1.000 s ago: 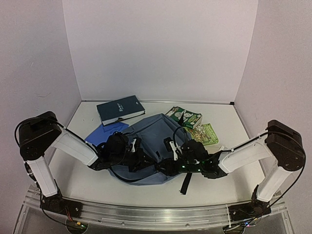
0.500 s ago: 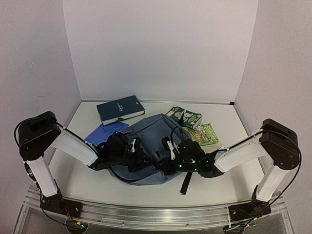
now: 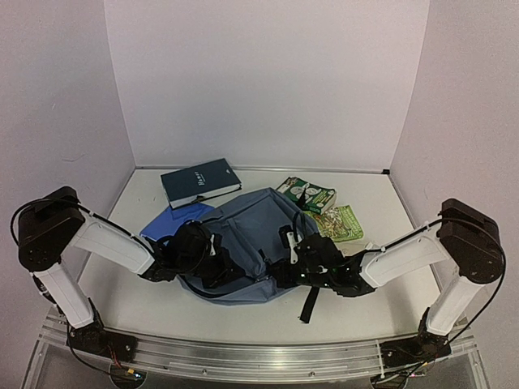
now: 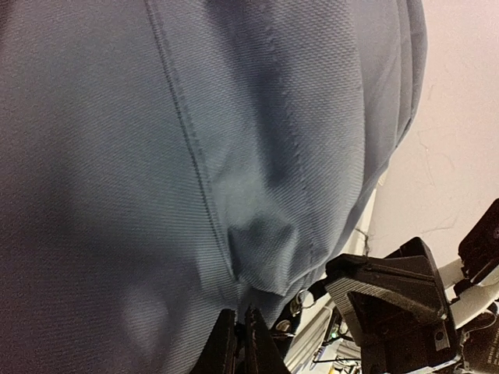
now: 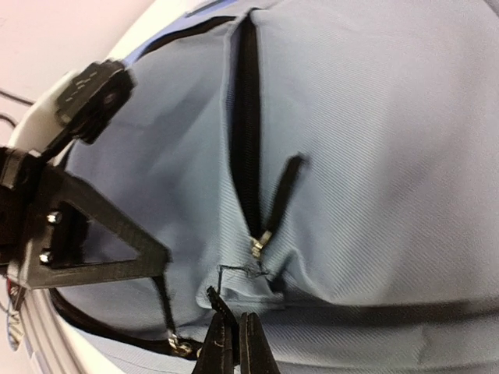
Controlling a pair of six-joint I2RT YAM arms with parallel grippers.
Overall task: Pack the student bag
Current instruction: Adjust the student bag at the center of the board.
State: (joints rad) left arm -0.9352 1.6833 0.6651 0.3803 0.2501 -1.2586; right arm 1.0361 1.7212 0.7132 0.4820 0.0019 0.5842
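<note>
Top external view gives me the student bag [image 3: 251, 235] lying in the middle of the table [image 3: 146, 304], with both arms reaching in low from either side and a black strap [image 3: 308, 304] trailing off its near edge. Behind it I see a dark book [image 3: 200, 183], a flat blue book [image 3: 174, 217] partly under the bag, and two green packets [image 3: 306, 194] at the far right.

On the left wrist view, my left gripper [image 4: 240, 343] has its fingers pressed together, pinching a black zipper pull of the bag.

On the right wrist view, my right gripper [image 5: 230, 339] is pressed together at a pucker of cloth just below another zipper pull [image 5: 261, 243]. I cannot tell whether any cloth is caught between its fingers.
</note>
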